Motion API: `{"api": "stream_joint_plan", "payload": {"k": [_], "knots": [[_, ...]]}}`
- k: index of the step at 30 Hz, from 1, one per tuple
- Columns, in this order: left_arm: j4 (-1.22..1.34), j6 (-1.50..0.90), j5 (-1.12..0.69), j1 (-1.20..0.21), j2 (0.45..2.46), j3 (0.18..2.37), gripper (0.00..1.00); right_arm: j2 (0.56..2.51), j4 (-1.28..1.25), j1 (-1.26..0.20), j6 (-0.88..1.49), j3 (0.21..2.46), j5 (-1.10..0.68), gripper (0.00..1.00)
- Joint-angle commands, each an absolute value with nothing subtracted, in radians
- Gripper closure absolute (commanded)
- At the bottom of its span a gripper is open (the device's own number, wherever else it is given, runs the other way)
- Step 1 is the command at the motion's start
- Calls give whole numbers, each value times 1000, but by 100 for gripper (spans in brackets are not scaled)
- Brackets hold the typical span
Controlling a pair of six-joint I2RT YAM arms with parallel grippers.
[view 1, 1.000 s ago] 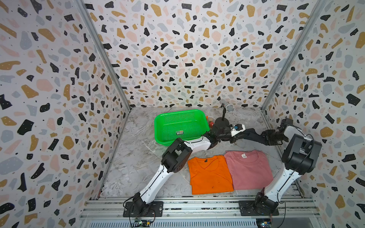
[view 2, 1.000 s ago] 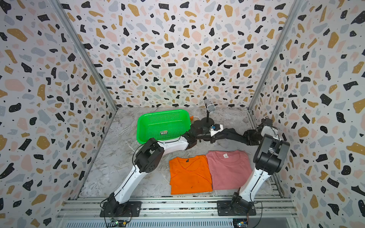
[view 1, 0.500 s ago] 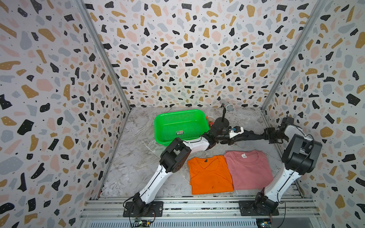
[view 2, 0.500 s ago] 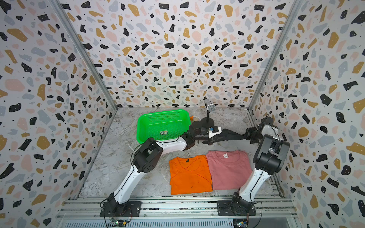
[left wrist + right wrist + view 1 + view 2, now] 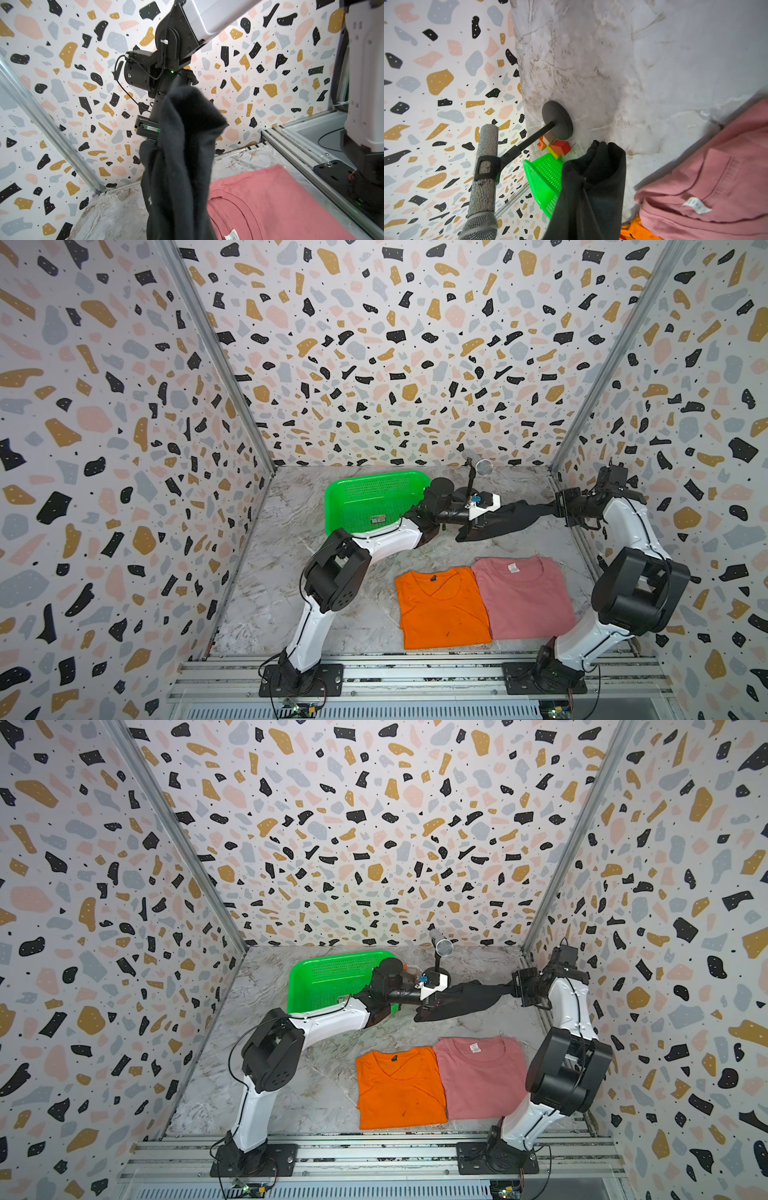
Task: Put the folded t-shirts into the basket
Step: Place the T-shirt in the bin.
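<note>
left gripper (image 5: pixel 475 526): fingertips covered by the black shirt (image 5: pixel 505 519) in both top views; its own wrist view shows cloth up the middle.
right gripper (image 5: pixel 556 508): jaws buried in the shirt's bunched end, right of centre.
basket (image 5: pixel 353 506): near right corner behind the left arm (image 5: pixel 386 537); sticker (image 5: pixel 377 520) print too small to read.
pink shirt (image 5: pixel 523 597): cut off in both wrist views; label (image 5: pixel 513 568) unreadable.
orange shirt (image 5: pixel 440 608): only a scrap in the right wrist view.
microphone (image 5: pixel 483 166): head cut off there.

Basket (image 5: pixel 365 502) open from above; left arm (image 5: pixel 386 537) crosses its near right corner. Microphone (image 5: pixel 483 467) on an upright stand just right of the basket, behind the black shirt (image 5: pixel 507 518) strung across the far right of the bench (image 5: pixel 282 572). Bench bare at left; orange shirt (image 5: pixel 440 605) and pink shirt (image 5: pixel 523 597), edge to edge, cover near right.
</note>
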State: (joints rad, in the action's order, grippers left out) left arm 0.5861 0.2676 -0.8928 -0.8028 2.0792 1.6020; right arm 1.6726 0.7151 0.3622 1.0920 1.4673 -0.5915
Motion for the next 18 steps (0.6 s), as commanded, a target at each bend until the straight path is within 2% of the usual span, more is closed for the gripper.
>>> {"api": "stream_joint_plan", "payload": {"k": [1, 8, 10, 12, 14, 18], "knots": [[576, 231, -985, -762, 1966, 1564, 92, 1579, 783, 331, 1117, 1508, -556, 100], [329, 272, -1108, -651, 1779, 1435, 92, 1439, 836, 178, 1190, 1479, -452, 100], [110, 442, -1107, -625, 1727, 1437, 92, 1402, 794, 109, 1250, 1442, -425, 100], [-322, 827, -1069, -620, 1682, 1496, 91, 1386, 764, 23, 1299, 1415, -376, 100], [-672, 1107, -1049, -615, 1650, 1523, 91, 1386, 746, -54, 1333, 1414, -334, 100], [-705, 1144, -1071, -546, 1559, 1418, 92, 1382, 714, -181, 1411, 1402, -229, 100]]}}
